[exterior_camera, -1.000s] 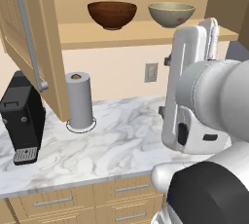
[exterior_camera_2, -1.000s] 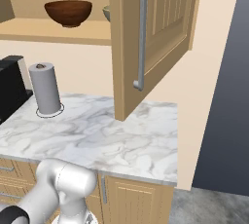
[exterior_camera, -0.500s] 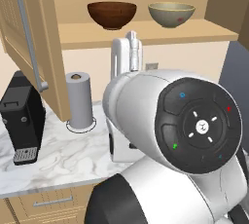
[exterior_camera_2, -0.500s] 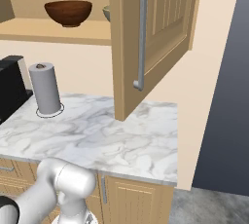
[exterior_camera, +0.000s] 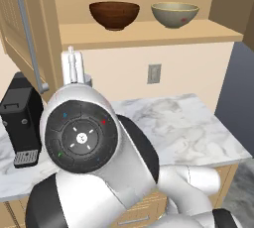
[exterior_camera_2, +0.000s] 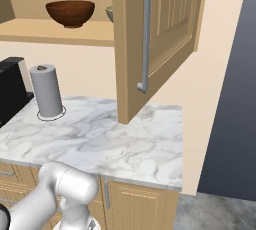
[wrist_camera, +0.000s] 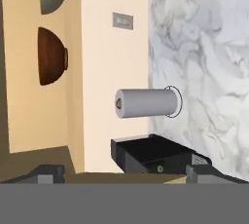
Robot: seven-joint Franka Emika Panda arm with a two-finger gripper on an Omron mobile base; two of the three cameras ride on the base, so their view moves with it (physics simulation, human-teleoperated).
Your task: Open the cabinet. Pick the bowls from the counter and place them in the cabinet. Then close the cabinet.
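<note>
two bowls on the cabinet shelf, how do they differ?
Colour: the wooden bowl is dark reddish-brown, the ceramic bowl pale beige-olive. Finish: the wooden bowl shows grain, the ceramic bowl has a small reddish mark. Position: in the left base view the wooden bowl sits left of the ceramic one. Both upright, similar size, same shelf.

We count two bowls, one brown bowl point(exterior_camera: 114, 14) and one beige bowl point(exterior_camera: 174, 14), one paper towel roll point(exterior_camera_2: 47, 91), one black appliance point(exterior_camera: 21, 118), two cabinet doors point(exterior_camera_2: 157, 34).

Legible text, labels, brands, numbers, signs: none on any item; the arm's round dark joint cap point(exterior_camera: 82, 136) carries only small coloured dots and a white symbol, unreadable
</note>
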